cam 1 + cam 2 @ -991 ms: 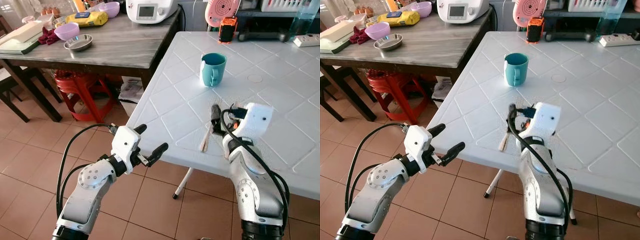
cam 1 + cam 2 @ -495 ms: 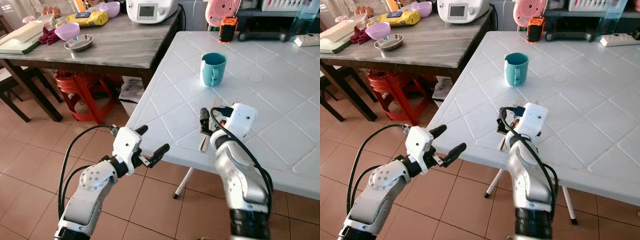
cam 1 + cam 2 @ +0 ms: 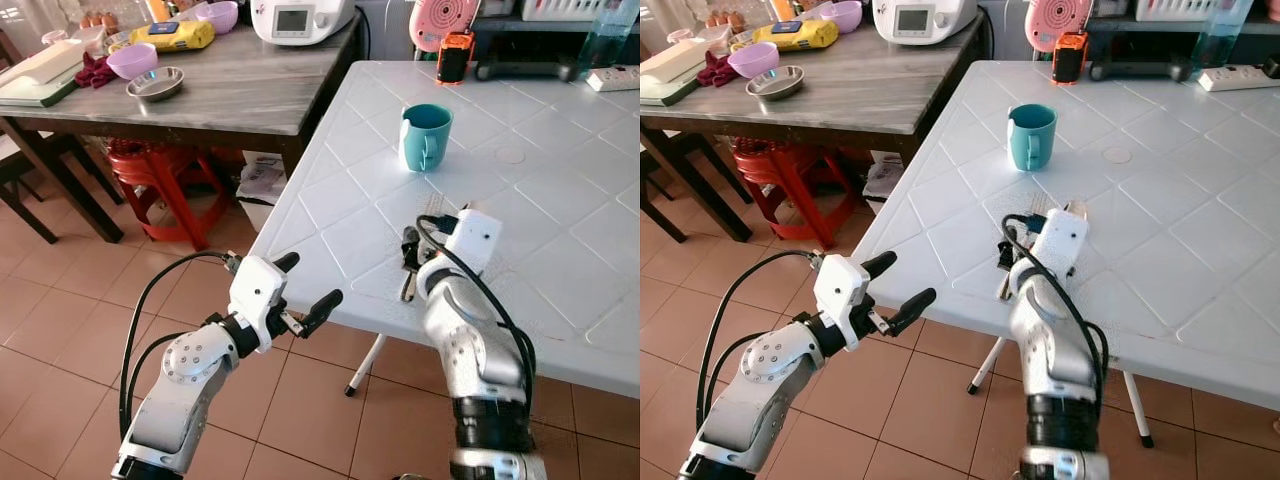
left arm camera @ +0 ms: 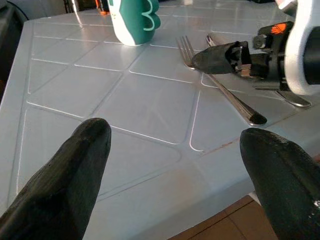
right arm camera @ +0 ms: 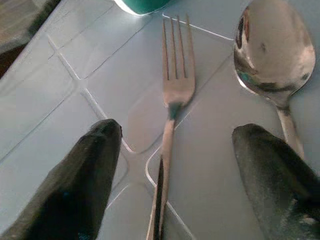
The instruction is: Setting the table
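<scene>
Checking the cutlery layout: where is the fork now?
The fork lies on the white table beside the spoon, tines toward the teal mug.

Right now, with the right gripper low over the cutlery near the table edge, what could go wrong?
The silver metal fork lies between the open fingers of the right gripper, with the silver metal spoon close beside it; closing could catch or nudge the spoon.

The fork's handle lies close to the edge of the white plastic table, so a push might slide it off.

The teal ceramic mug stands just beyond; a forward reach may bump it.
</scene>
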Robot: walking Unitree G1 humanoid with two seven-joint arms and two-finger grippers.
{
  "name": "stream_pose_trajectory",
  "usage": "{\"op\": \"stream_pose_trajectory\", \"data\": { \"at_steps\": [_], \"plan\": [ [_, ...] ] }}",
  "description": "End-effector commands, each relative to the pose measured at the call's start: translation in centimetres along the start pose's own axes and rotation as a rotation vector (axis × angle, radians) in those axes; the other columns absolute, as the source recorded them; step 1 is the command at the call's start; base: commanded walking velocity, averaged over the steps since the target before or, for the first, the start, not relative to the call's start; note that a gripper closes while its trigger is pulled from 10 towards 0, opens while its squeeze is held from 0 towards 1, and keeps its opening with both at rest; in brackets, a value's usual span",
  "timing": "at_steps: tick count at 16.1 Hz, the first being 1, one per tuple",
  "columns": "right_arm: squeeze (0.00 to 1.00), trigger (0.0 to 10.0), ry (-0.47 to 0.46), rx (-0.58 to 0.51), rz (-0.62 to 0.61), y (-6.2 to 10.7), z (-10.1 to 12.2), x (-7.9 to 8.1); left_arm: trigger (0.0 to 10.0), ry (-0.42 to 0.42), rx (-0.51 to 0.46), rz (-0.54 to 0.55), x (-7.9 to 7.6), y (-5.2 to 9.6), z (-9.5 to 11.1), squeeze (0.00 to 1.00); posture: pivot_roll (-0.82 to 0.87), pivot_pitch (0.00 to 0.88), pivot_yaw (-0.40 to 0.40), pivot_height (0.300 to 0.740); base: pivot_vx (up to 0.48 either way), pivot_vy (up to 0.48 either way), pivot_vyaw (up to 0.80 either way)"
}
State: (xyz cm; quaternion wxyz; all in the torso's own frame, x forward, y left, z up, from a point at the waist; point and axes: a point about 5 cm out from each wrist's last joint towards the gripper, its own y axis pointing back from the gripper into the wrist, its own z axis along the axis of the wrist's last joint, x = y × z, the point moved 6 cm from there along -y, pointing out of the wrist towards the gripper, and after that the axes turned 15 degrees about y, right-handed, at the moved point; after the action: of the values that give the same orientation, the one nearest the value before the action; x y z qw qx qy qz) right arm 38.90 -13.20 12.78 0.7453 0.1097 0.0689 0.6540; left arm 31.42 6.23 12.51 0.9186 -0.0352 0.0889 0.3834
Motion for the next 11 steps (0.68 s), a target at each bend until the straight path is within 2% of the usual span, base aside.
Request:
{"op": "stream_pose_trajectory", "data": {
  "at_steps": [1, 5, 7, 11],
  "plan": [
    [0.0, 0.0, 0.019, 0.038, 0.009, -0.1, -0.6, 0.8, 10.0, -0.012, 0.015, 0.012, 0.1, 0.3, -0.2, 0.0, -0.15, 0.141, 0.117, 0.74, 0.0, 0.0, 0.0],
    [0.0, 0.0, 0.05, 0.047, 0.021, -0.3, -0.7, 1.2, 10.0, -0.006, 0.018, 0.012, 0.1, 0.2, -0.3, 0.0, -0.15, 0.142, 0.115, 0.74, 0.0, 0.0, 0.0],
    [0.0, 0.0, 0.162, 0.061, 0.015, -0.8, -0.5, 1.6, 10.0, -0.003, 0.029, 0.009, 0.0, 0.2, -0.6, 0.0, -0.15, 0.143, 0.114, 0.74, 0.0, 0.0, 0.0],
    [0.0, 0.5, 0.216, 0.056, 0.042, -1.2, 0.0, 2.4, 10.0, 0.0, 0.031, 0.009, -0.1, 0.2, -0.6, 0.0, -0.14, 0.144, 0.112, 0.74, 0.0, 0.0, 0.0]
  ]
}}
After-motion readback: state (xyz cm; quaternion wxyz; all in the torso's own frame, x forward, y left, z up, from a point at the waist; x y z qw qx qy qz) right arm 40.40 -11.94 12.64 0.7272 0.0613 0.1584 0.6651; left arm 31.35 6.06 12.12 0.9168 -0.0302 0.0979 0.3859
